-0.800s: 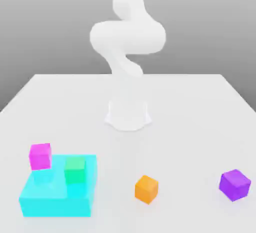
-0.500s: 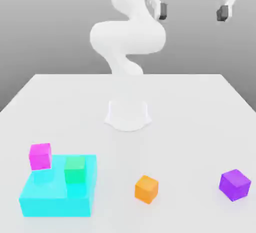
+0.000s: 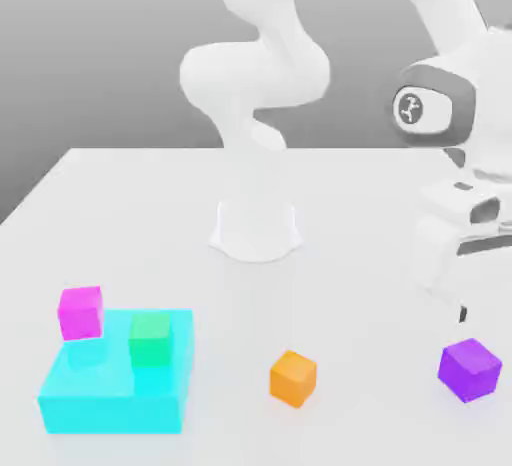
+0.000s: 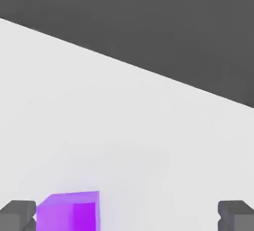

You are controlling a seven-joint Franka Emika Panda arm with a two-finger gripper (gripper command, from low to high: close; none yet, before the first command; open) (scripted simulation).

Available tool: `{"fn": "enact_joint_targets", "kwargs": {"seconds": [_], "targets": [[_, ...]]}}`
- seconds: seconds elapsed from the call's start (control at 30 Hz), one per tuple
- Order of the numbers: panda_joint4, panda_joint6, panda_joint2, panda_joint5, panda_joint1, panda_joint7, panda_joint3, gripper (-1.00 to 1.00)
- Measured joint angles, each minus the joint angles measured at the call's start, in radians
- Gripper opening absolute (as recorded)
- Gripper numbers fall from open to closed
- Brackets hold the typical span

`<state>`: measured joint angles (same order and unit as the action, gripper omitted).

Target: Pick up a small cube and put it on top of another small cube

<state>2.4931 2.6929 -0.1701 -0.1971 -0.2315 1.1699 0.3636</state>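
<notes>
The small purple cube (image 3: 468, 368) rests on the white table near the front, at the exterior view's right. My hand has come down just above and behind it, and one dark fingertip (image 3: 462, 312) hangs a little above the cube. In the hand view my gripper (image 4: 126, 217) is open with nothing between its fingers. The purple cube (image 4: 69, 213) lies close beside one fingertip (image 4: 17, 215), while the other fingertip (image 4: 235, 215) stands far off it.
An orange cube (image 3: 293, 377) sits at front centre. On the exterior view's left, a magenta-pink cube (image 3: 80, 312) and a green cube (image 3: 150, 339) sit on a flat cyan block (image 3: 110, 394). The arm's base (image 3: 256, 229) stands mid-table.
The arm has swung down from the top of the exterior view to the right side, bringing the open hand down over the purple cube. No cube has moved.
</notes>
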Motion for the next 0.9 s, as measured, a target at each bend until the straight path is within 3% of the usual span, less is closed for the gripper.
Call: {"fn": "enact_joint_targets", "kwargs": {"seconds": [0.2, 0.23, 0.47, 0.63, 0.8, 0.9], "targets": [[-0.022, 0.141, -0.219, -0.133, -0.111, 0.115, -0.098, 0.00], [-0.028, 0.161, -0.245, -0.151, -0.128, 0.129, -0.119, -1.00], [-0.028, 0.163, -0.246, -0.152, -0.129, 0.130, -0.120, -1.00], [0.009, 0.046, -0.087, -0.020, -0.059, 0.031, -0.029, -1.00], [0.060, -0.045, 0.062, 0.053, 0.086, -0.016, -0.129, -1.00], [0.091, -0.100, 0.151, 0.087, 0.244, -0.036, -0.201, -1.00]]}}
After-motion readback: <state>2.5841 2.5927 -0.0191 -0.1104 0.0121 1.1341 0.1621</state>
